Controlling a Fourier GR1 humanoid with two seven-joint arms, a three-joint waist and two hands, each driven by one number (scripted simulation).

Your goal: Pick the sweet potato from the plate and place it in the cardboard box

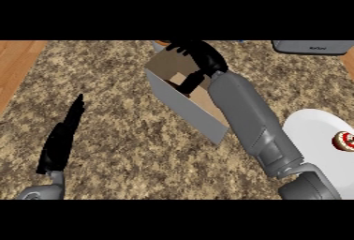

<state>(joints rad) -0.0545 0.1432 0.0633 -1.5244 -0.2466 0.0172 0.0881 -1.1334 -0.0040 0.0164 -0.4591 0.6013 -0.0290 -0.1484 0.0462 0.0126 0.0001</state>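
Starting at the left of my frame, I have the left hand [62, 136] sitting at lower left, seen edge-on, its fingers straight and pointing toward the top of the picture, holding nothing and resting above the speckled brown granite counter [117, 79]. A strip of wooden floor [17, 61] shows along the upper left edge beyond the counter. Moving toward the middle, the cardboard box [187, 101] lies in the upper centre, open at the top, with its pale grey outer wall running diagonally down toward the centre of the frame and its brown inside showing. My right arm [249, 122] comes in from the lower right corner and stretches diagonally up to the box, and the right hand [197, 54] is over the box's far upper end, its dark fingers curled downward into the opening. A small orange sliver shows at the hand's upper left edge (that may be the sweet potato [162, 43], but most of it is hidden by the fingers), so I cannot tell for certain whether the hand is clasped round it. Further right, the white plate [311, 131] sits at the right edge, partly covered by my forearm, and on it rests a small round red-and-white item [343, 141]. At the upper right corner a grey appliance [313, 47] is cut off by the frame.
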